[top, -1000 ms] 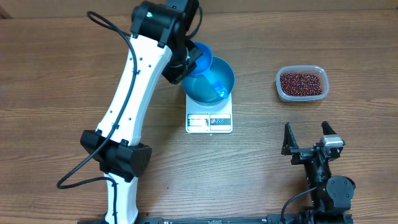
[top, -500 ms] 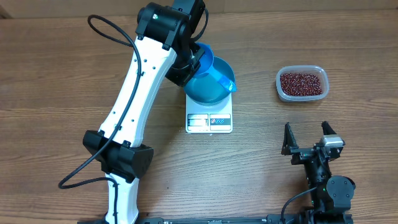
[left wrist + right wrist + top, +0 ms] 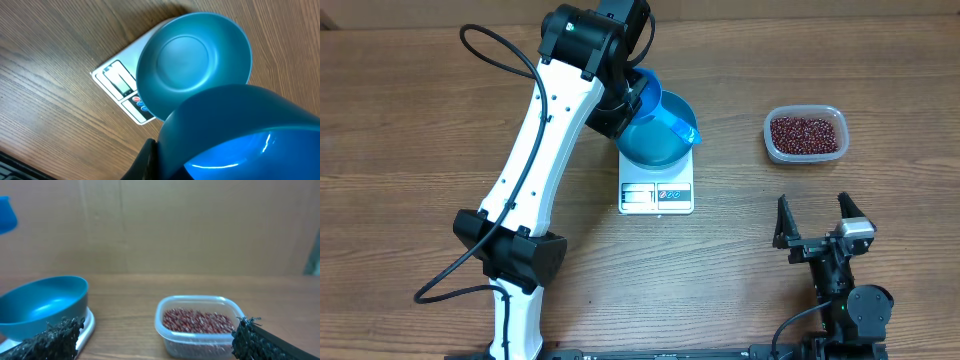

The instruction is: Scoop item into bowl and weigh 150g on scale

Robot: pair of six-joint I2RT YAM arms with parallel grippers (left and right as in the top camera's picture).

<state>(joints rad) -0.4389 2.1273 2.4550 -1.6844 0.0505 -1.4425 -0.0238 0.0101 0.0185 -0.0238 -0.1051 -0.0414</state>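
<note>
— What is carried by the wooden table (image 3: pixel 400 120)?
— A white scale (image 3: pixel 656 196) is set just off centre, toward 12 o'clock. A clear plastic tub (image 3: pixel 805 134) is placed at 2 o'clock, well apart from it.
— Is anything else laid there?
— No, nothing else.

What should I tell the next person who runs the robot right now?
Left gripper: shut on the blue scoop, tilted above the bowl.
Right gripper: open, empty, away from everything.
The bowl sits on the scale; no beans show in it.
The beans are in the clear tub, on the right-arm side.
Done: bowl on scale, scoop in hand.
Left: scoop beans into the bowl up to the target weight.
</note>
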